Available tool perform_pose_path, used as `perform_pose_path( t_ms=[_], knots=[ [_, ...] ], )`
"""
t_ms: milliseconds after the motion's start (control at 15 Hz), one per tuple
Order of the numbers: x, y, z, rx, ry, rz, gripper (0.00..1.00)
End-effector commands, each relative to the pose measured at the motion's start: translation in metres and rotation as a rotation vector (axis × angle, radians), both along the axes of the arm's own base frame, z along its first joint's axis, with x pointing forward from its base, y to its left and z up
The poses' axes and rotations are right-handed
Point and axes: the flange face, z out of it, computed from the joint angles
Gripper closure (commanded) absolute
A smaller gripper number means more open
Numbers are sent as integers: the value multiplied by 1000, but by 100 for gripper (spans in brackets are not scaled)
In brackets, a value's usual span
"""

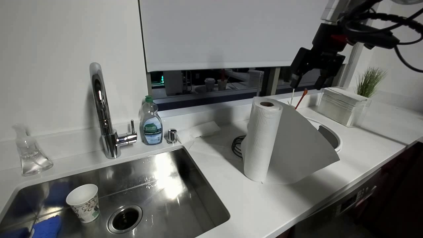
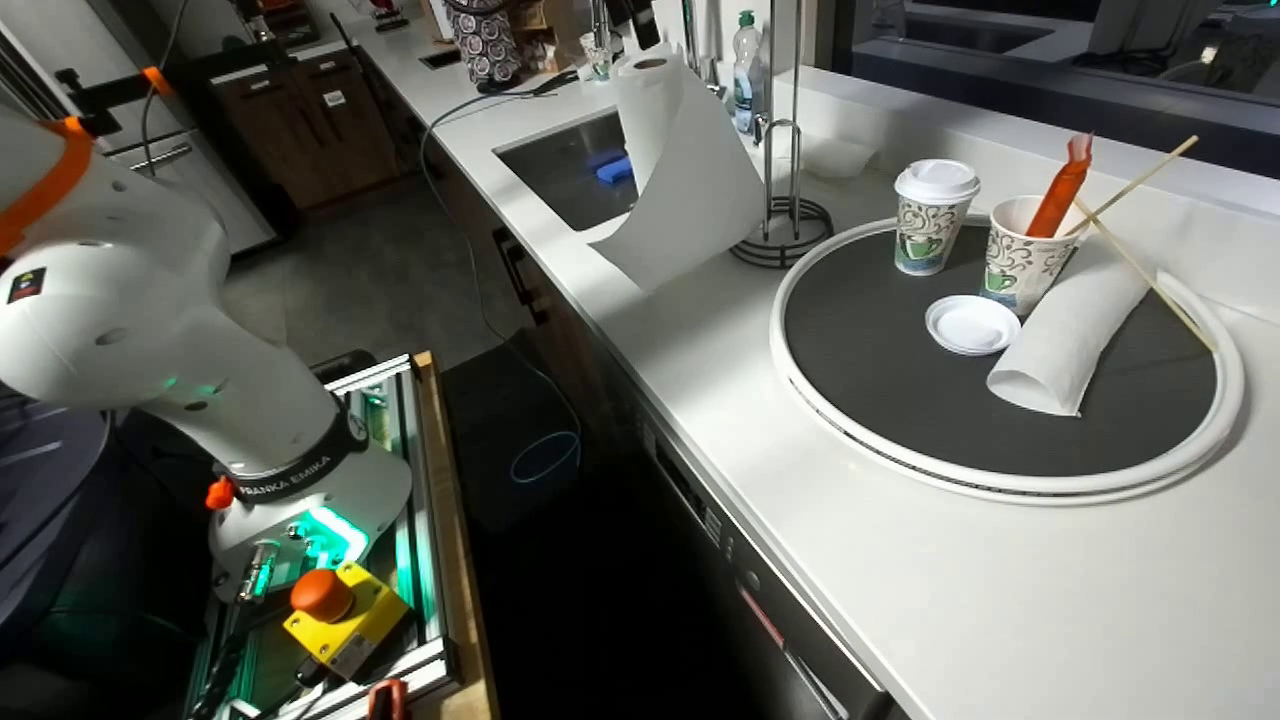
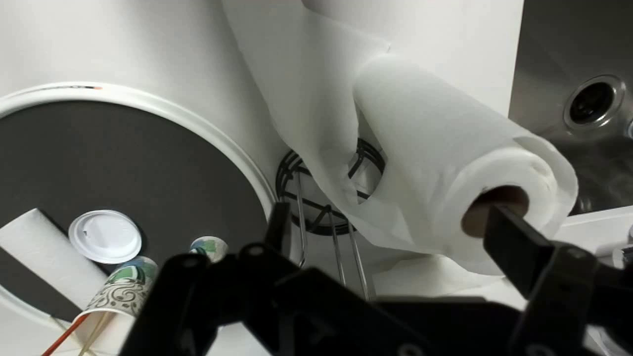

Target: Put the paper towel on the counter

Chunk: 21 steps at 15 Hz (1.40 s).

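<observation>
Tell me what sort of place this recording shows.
Most likely a kitchen or kitchenette: a stainless steel sink is set into a white counter, with a chrome faucet and a soap bottle beside it.

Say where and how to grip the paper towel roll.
Pinch the roll by its top rim, probably best from above, clear of the loose sheet: the roll stands upright, its hollow core opens upward, and that sheet flares off one side.

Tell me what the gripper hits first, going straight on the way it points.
Probably the towel's loose sheet: the wrist view shows it ahead of the open gripper. Depth is unclear; the roll or the stand, both seen near that line, might come first.
</observation>
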Motion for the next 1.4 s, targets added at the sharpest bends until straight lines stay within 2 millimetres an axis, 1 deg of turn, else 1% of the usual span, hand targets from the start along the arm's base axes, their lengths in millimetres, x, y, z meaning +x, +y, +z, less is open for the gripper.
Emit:
perform_pose_path(
  t_ms=[0, 133, 267, 333, 733, 867, 1000, 1067, 1133, 1200, 1333],
  knots=[
    [8, 3, -4, 6, 11, 3, 0],
    [18, 6, -8, 11, 21, 4, 0],
    [20, 7, -6, 14, 18, 3, 0],
    [23, 9, -9, -3, -3, -14, 0],
    [38, 38, -41, 30, 17, -2, 0],
    [41, 43, -47, 36, 15, -10, 5],
    [44, 47, -54, 37, 19, -17, 16],
    [44, 48, -56, 39, 18, -20, 29],
    [45, 49, -58, 45, 12, -25, 31],
    [47, 51, -60, 48, 9, -26, 37],
    [48, 54, -60, 51, 0, -28, 60]
  ],
)
